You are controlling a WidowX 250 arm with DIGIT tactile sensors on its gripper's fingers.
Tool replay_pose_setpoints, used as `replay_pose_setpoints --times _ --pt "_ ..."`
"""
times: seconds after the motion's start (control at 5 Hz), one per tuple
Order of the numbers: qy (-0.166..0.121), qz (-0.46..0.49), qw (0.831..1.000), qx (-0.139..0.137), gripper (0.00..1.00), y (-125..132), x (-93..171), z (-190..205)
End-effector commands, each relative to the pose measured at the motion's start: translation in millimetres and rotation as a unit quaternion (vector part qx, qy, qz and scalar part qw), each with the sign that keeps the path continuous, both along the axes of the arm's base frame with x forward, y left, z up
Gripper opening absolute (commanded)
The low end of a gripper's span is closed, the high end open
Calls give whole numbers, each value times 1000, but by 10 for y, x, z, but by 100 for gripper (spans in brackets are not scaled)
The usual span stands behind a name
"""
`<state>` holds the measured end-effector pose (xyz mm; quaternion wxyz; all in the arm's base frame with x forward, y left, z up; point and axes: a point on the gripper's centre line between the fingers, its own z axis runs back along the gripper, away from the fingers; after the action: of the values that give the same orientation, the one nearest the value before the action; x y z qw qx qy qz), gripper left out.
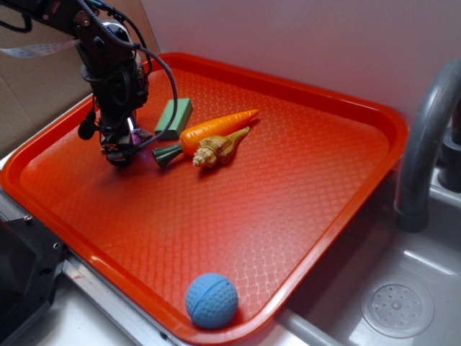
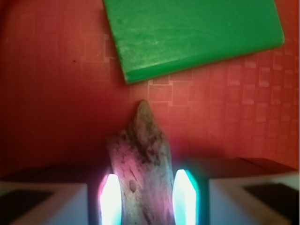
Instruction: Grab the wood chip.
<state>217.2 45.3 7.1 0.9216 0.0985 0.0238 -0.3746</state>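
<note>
In the wrist view the wood chip (image 2: 140, 145), a jagged grey-brown sliver with a pointed tip, stands between my two glowing fingertips. My gripper (image 2: 147, 197) is shut on it, with a pad pressed against each long side. Its tip points at the green block (image 2: 187, 33), a short gap away. In the exterior view my gripper (image 1: 121, 151) is down at the surface of the red tray (image 1: 389, 122), near the back left corner, just left of the green block (image 1: 174, 117). The gripper hides all but the chip's tip there.
An orange toy carrot (image 1: 216, 128) and a tan spiral seashell (image 1: 218, 149) lie just right of the gripper. A blue ball (image 1: 211, 300) sits at the tray's front edge. A grey faucet (image 1: 425, 130) and a sink (image 1: 403, 303) stand to the right.
</note>
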Motion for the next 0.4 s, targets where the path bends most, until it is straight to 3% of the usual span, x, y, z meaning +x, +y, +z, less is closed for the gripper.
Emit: replay_pose_setpoints --times 0.0,0.2 --pt "3 12 1000 -7 0 -67 -47 -70" --pt "1 16 1000 -7 0 -61 -43 -66"
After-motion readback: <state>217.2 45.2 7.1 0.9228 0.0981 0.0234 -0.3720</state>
